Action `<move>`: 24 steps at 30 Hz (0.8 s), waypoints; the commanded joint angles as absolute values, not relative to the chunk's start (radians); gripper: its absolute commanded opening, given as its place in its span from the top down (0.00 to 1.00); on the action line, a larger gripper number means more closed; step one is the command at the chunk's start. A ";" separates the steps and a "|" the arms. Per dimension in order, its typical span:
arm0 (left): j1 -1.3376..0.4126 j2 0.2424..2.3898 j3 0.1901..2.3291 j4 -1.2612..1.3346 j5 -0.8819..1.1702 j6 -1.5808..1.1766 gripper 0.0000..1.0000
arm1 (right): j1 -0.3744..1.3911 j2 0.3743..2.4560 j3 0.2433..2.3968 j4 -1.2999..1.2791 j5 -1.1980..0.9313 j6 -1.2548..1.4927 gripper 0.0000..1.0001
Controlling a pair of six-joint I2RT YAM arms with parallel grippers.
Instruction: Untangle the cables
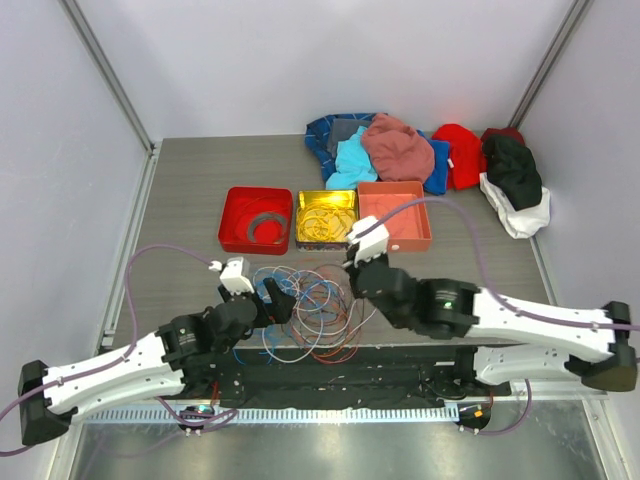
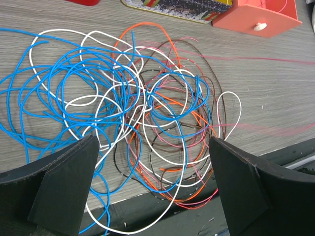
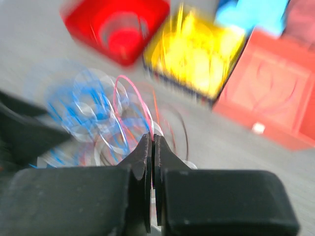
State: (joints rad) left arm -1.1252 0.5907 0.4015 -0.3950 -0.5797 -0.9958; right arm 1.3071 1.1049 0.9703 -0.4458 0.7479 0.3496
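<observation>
Blue, white, orange, pink n brown: your cables sit in one loose knot on the table, at the near edge betw the two arms, just in front of the tray row. L gripper hangs over the knot's left side, fingers spread wide w/ nothing in them; the heap shows betw them in its wrist view. R gripper is at the knot's far right corner, close to the yellow tray. Its fingers are pressed tight together. A pink strand loops right up to the tips, but that view's too blurred to tell if it's pinched. Behind: red tray w/ a grey coil, coral tray right of the yellow one, clothes piled at the back.
</observation>
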 commanded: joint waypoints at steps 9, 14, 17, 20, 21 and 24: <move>-1.127 0.488 0.344 -0.327 -0.626 -1.045 0.00 | 1.313 1.022 1.528 -0.555 0.838 0.147 0.99; -1.127 0.371 0.293 -0.279 -0.614 -1.005 0.00 | 1.313 1.091 1.765 -0.549 0.859 0.052 0.99; -1.127 0.318 0.275 -0.290 -0.624 -1.012 0.00 | 1.313 1.138 1.869 -0.531 0.890 0.006 0.99; -1.127 0.292 0.265 -0.316 -0.617 -1.025 0.00 | 1.313 1.172 1.954 -0.474 0.917 -0.072 0.99; -1.127 0.288 0.262 -0.319 -0.615 -1.029 0.00 | 1.312 1.177 1.974 -0.456 0.923 -0.089 0.99; -1.129 0.293 0.253 -0.324 -0.601 -1.034 0.00 | 1.312 1.219 2.075 -0.426 0.930 -0.144 0.99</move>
